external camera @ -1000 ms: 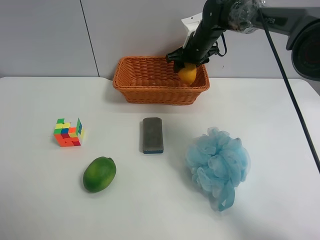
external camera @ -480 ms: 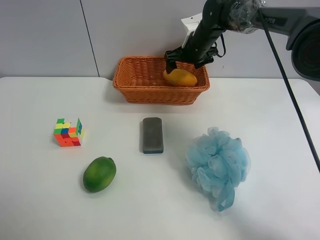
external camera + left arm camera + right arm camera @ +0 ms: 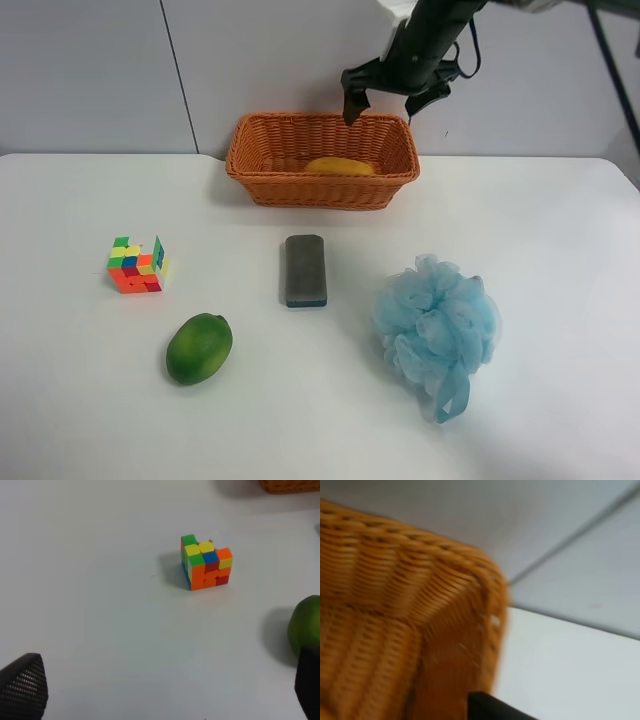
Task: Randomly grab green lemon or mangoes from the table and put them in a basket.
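Observation:
A yellow-orange mango (image 3: 340, 166) lies inside the orange-brown wicker basket (image 3: 320, 190) at the back of the white table (image 3: 560, 260). My right gripper (image 3: 381, 98) hangs open and empty just above the basket's back right rim. The right wrist view is blurred and shows the basket's corner wall (image 3: 395, 630) and one dark fingertip (image 3: 495, 710). The green lemon (image 3: 199, 348) lies at the front left; its edge also shows in the left wrist view (image 3: 306, 625). My left gripper (image 3: 165, 690) is open and empty above bare table, out of the exterior high view.
A colourful puzzle cube (image 3: 137, 265) stands left of centre and also shows in the left wrist view (image 3: 206, 562). A grey eraser block (image 3: 305, 270) lies mid-table. A blue bath pouf (image 3: 437, 330) sits at the right. A grey wall stands behind the table.
My right gripper let go of the mango, which dropped and now lies flat in the basket. The gripper has risen above the rim, open. Nothing else moved.

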`<state>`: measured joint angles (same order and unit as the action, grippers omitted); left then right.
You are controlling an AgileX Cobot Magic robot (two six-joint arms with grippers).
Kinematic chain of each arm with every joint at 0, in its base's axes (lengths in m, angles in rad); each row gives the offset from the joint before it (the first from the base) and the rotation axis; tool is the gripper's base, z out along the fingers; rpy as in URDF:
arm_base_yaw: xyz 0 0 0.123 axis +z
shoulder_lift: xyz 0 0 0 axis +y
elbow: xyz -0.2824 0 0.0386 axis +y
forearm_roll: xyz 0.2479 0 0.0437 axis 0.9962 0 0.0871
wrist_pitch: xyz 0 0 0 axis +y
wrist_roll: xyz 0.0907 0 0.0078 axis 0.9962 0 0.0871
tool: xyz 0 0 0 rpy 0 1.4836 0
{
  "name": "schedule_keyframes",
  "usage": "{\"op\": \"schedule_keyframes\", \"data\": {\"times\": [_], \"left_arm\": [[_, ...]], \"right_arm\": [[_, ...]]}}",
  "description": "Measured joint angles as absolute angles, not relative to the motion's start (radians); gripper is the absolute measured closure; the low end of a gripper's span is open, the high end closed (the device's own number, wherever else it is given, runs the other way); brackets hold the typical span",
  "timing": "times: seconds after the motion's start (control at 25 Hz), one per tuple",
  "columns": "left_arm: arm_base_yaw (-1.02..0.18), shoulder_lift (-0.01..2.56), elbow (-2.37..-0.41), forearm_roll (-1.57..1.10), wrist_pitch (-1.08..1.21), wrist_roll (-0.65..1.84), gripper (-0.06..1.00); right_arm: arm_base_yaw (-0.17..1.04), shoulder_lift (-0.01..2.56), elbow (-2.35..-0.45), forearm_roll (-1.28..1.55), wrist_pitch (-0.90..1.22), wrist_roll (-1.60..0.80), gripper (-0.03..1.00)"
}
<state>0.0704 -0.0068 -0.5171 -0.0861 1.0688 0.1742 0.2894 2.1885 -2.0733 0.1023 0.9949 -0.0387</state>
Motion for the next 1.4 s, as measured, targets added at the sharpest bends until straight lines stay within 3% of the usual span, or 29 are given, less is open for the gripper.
{"op": "schedule_keyframes", "data": {"times": [0.2,0.56,1.04,1.4], "left_arm": [[0.070,-0.007,-0.517,-0.086,1.069,0.174,-0.05],[0.070,-0.007,-0.517,-0.086,1.069,0.174,-0.05],[0.070,-0.007,-0.517,-0.086,1.069,0.174,-0.05],[0.070,-0.007,-0.517,-0.086,1.069,0.174,-0.05]], "right_arm": [[0.288,2.046,-2.078,0.051,1.187,-0.037,-0.02],[0.288,1.794,-2.058,0.033,1.207,-0.025,-0.02],[0.288,1.158,-1.374,0.010,1.220,-0.020,-0.02],[0.288,0.666,-0.982,0.011,1.222,0.008,-0.02]]}}
